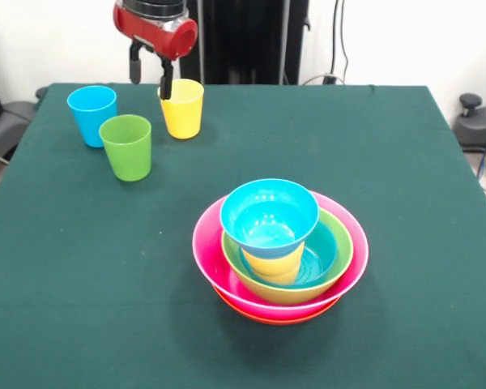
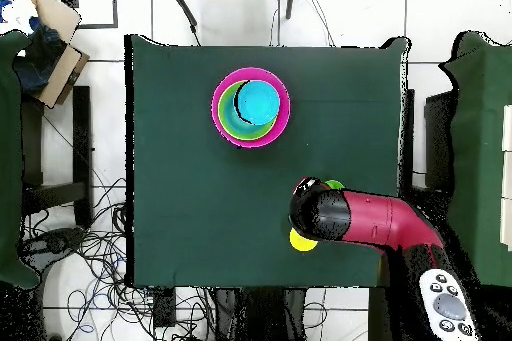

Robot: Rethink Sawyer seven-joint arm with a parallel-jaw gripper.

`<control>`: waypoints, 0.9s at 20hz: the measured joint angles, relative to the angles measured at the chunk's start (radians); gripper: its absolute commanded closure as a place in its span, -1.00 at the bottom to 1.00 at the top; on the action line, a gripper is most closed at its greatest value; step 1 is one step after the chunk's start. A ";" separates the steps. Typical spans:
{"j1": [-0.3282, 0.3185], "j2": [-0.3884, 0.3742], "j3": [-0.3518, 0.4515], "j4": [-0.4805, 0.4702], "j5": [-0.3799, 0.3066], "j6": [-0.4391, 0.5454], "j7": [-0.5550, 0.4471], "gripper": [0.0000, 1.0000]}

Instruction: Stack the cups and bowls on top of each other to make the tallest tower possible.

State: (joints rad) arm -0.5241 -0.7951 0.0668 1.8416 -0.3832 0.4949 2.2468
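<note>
Red-and-black arm's tool is hanging over the far corner of the dark green cloth-covered table, its two dark fingers spread apart with nothing between them. One finger looks to be right at the rim of the glossy yellow plastic cup, but it's actually in front of it.

My worry: if it drops as it is, that finger comes down in front of the cup instead of straddling the wall. The glossy green plastic cup and the light blue plastic cup sit just beside it, so a wide sweep could knock those too.

The tower is well away from the tool, nearer the camera in the front view: a wide orange bowl under a large pink one, then lime green, with a small blue bowl perched a bit tilted on a yellow-orange cup. That top piece looks wobbly, so anything set on it could slide.
</note>
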 measured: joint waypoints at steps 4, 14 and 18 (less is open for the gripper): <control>-0.011 -0.003 -0.001 0.005 0.000 -0.015 0.000 -1.00; -0.037 0.022 -0.004 0.014 0.000 -0.078 0.000 -1.00; -0.035 0.045 -0.004 0.014 -0.001 -0.101 0.000 -1.00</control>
State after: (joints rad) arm -0.5596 -0.7505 0.0626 1.8554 -0.3844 0.3940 2.2468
